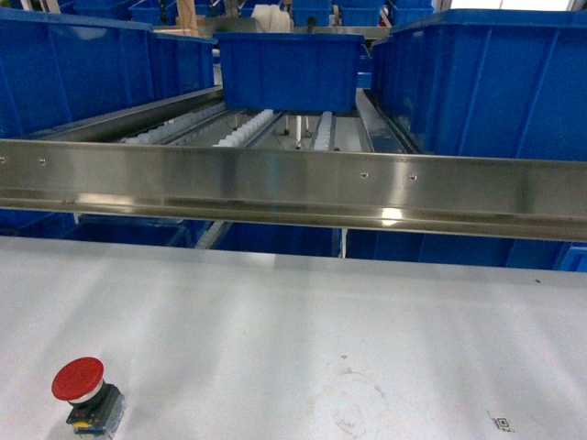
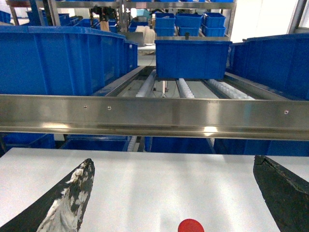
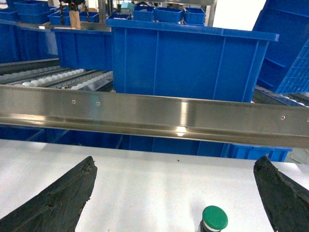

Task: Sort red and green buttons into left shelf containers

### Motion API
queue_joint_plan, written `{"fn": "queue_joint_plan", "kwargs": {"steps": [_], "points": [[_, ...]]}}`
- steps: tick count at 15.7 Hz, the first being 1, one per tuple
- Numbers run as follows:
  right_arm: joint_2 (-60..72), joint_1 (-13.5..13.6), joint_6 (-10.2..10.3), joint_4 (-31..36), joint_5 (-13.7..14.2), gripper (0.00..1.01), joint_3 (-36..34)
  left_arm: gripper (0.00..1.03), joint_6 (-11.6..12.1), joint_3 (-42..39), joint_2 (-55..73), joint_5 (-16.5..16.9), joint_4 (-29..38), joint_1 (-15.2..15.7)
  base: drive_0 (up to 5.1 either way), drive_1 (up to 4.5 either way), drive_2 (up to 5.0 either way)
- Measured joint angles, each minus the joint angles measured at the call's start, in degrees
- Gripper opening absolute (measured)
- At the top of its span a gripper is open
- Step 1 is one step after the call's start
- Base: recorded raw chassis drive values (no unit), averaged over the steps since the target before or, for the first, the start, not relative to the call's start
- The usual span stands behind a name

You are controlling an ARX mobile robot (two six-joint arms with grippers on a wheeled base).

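The red button (image 1: 78,392) stands upright on the white table (image 1: 303,312) at the near left, its mushroom cap over a dark body. In the left wrist view its cap (image 2: 190,225) peeks in at the bottom edge, below and between the wide-apart fingers of my left gripper (image 2: 174,162), which is open and empty. The green button (image 3: 214,218) stands upright low in the right wrist view, inside the spread of my right gripper (image 3: 175,160), also open and touching nothing. A large blue bin (image 1: 73,64) sits on the left of the shelf. Neither gripper shows in the head view.
A steel rail (image 1: 293,188) runs across the shelf front above the table's far edge. Behind it lie roller tracks (image 1: 248,128), a middle blue bin (image 1: 289,69) and a big right bin (image 1: 486,82). More blue bins sit under the rail. A small printed marker (image 1: 501,423) is at the table's near right.
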Motion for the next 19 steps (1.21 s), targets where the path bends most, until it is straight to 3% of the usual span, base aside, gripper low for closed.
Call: {"fn": "queue_joint_plan", "kwargs": {"steps": [13, 16, 17, 19], "points": [[0.5, 0.0, 0.0, 1.7, 0.4, 0.98, 0.0, 0.98, -0.1, 0.0, 0.1, 0.7, 0.2, 0.4, 0.0, 0.00, 0.0], [18.0, 1.4, -0.5, 20.5, 1.5, 0.98, 0.0, 0.98, -0.4, 0.0, 8.1, 9.5, 11.4, 8.3, 0.0, 0.00, 0.0], [26.1, 0.0, -1.1, 28.0, 1.0, 0.98, 0.4, 0.98, -0.2, 0.0, 15.4, 11.8, 18.8, 8.9, 0.0, 0.00, 0.0], [44.9, -2.7, -2.8, 42.3, -0.3, 0.98, 4.0, 0.98, 1.8, 0.8, 32.0, 12.3, 32.7, 5.9, 0.0, 0.00, 0.0]]}}
